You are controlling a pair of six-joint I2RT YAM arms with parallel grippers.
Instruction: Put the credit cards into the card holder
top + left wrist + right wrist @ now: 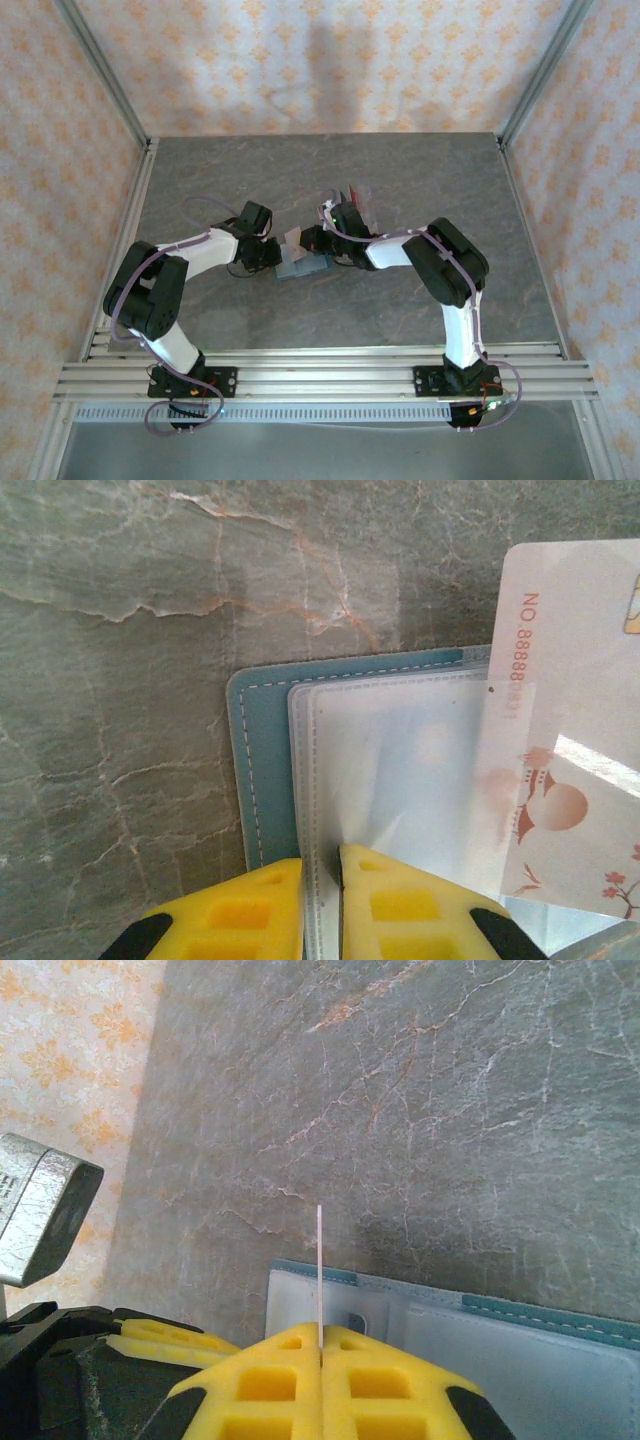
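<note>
Card holder [262, 770], teal, lay open on the counter [120, 680], its clear sleeve pinched by the left end effector [320, 880], apparently to steady it while the right end effector [320, 1345], clamped on a pale card [570, 730], held it edge-on at the sleeve.

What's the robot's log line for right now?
left hand: pinching card holder sleeve | right hand: gripping pale card | card: partly under sleeve | step: inserting
</note>
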